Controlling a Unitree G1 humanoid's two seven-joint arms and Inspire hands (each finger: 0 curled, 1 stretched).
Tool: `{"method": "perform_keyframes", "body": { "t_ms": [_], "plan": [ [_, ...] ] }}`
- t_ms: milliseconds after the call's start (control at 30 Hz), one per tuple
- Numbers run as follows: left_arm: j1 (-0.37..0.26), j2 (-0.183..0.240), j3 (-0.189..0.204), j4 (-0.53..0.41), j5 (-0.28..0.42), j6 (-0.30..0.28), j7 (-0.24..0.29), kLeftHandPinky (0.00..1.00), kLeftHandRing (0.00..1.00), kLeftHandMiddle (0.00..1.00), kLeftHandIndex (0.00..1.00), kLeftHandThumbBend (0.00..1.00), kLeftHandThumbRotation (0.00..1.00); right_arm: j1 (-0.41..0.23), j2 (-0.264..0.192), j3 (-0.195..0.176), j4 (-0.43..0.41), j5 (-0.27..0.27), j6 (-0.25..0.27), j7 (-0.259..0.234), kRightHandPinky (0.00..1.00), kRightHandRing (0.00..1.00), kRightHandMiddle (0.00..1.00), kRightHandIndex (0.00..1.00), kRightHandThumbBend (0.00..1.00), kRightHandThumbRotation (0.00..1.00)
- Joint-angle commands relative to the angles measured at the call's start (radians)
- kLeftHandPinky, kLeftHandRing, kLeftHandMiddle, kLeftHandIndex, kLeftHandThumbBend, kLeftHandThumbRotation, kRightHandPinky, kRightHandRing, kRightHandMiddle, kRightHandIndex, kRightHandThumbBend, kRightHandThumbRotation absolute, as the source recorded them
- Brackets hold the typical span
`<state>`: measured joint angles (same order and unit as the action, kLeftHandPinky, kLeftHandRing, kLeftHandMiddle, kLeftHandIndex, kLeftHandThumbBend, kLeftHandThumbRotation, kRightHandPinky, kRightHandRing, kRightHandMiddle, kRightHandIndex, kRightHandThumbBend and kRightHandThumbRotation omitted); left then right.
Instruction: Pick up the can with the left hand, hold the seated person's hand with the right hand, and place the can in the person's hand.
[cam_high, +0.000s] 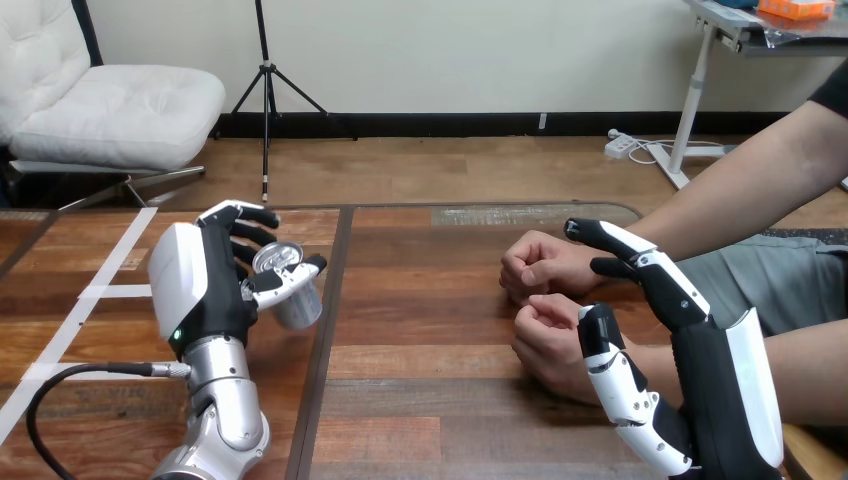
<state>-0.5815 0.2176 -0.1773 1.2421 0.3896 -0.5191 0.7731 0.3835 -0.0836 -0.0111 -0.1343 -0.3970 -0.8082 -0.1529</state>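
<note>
A silver can is held roughly upright, leaning a little, above the table's left half, its top facing me, and my left hand is shut on it with fingers behind and thumb in front. The person's two hands rest as fists on the wooden table right of centre, one farther and one nearer. My right hand stands open at the lower right. Its thumb is on the near side of the nearer wrist and its straight fingers reach over the far side, not curled round it.
The person's forearms come in from the right edge. White tape strips cross the table's left part, and a black cable loops at the lower left near my left forearm.
</note>
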Motion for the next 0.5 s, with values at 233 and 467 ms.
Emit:
{"method": "perform_keyframes", "body": {
  "t_ms": [233,467],
  "plan": [
    [-0.027,0.004,0.006,-0.088,0.013,-0.064,0.024,0.39,0.44,0.51,0.54,0.69,0.0,-0.052,-0.014,-0.021,-0.022,0.004,0.018,-0.007,0.78,0.84,0.82,0.8,0.38,0.71],
    [-0.017,0.001,0.011,-0.103,0.01,-0.085,0.024,0.39,0.44,0.5,0.53,0.69,0.0,-0.05,-0.049,-0.048,-0.053,-0.033,0.058,0.011,0.82,0.87,0.85,0.84,0.44,0.69]
  ]
}}
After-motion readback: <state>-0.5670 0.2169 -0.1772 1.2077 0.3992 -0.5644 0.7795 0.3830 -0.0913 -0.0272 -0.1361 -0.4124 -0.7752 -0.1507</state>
